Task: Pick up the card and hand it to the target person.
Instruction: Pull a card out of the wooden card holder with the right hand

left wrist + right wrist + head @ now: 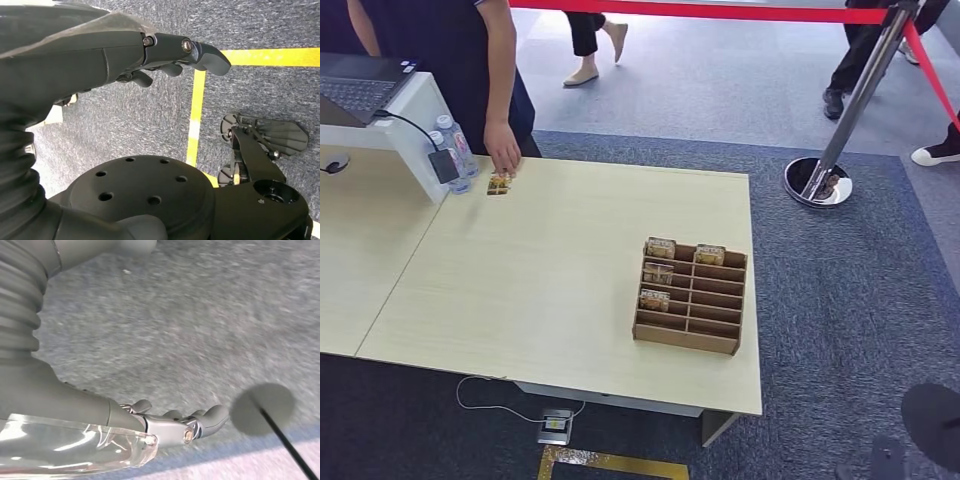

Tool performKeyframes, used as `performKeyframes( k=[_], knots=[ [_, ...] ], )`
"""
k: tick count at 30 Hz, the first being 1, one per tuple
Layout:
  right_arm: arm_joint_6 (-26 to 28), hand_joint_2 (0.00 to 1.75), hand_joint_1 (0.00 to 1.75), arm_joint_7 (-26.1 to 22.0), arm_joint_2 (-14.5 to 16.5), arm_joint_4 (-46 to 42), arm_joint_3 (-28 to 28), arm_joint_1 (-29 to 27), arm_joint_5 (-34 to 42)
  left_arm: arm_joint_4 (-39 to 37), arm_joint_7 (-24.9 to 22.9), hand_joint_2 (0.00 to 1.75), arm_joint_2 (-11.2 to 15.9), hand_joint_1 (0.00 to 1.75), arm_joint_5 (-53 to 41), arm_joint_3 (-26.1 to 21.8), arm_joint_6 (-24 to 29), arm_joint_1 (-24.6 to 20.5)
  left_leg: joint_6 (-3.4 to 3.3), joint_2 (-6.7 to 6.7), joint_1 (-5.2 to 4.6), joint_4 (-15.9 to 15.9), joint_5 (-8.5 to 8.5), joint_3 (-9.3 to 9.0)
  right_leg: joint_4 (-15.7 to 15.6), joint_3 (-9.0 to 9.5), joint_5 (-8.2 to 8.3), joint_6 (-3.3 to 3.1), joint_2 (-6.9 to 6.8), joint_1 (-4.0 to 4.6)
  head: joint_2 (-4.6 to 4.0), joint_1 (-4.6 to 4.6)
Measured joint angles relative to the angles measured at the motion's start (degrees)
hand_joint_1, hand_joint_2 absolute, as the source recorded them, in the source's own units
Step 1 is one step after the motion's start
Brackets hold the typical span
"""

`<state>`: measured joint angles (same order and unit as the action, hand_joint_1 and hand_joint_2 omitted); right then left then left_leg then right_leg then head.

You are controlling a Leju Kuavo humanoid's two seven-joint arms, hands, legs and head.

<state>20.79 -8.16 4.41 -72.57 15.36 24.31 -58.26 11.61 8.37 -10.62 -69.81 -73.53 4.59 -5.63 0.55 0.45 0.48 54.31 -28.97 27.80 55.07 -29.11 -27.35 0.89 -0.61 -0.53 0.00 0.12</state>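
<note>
progress: not begun, judged | left hand (177,57): hangs over carpet, fingers loosely spread, holding nothing | right hand (177,422): likewise | cards (657,273): in wooden tray (690,340) on desk (561,270), well apart from both hands | remaining: pick, hand to person (471,60)

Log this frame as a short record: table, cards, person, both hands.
table: light wood
rack: wooden, near right edge, cards in some slots
loose card: at far left edge, under a person's hand
bottles: beside the laptop stand
left hand: hanging over carpet, holding nothing
right hand: hanging over carpet, holding nothing
</note>
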Motion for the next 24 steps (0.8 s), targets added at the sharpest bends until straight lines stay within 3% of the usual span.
performKeyframes(
  k=[24],
  knots=[
    [-0.2, 1.75, 0.0, 0.7, 0.1, 1.6, 1.0, 1.6, -1.1, 0.0, 0.0, 1.75, 0.0, 0.0, 0.0, 0.0, 0.0, 0.0, 0.0, 0.0, 0.0, 0.0, 0.0, -0.01, 0.0, -0.01, 0.0, 0.0, 0.0, 0.0, 0.0, -0.02]
  ],
)
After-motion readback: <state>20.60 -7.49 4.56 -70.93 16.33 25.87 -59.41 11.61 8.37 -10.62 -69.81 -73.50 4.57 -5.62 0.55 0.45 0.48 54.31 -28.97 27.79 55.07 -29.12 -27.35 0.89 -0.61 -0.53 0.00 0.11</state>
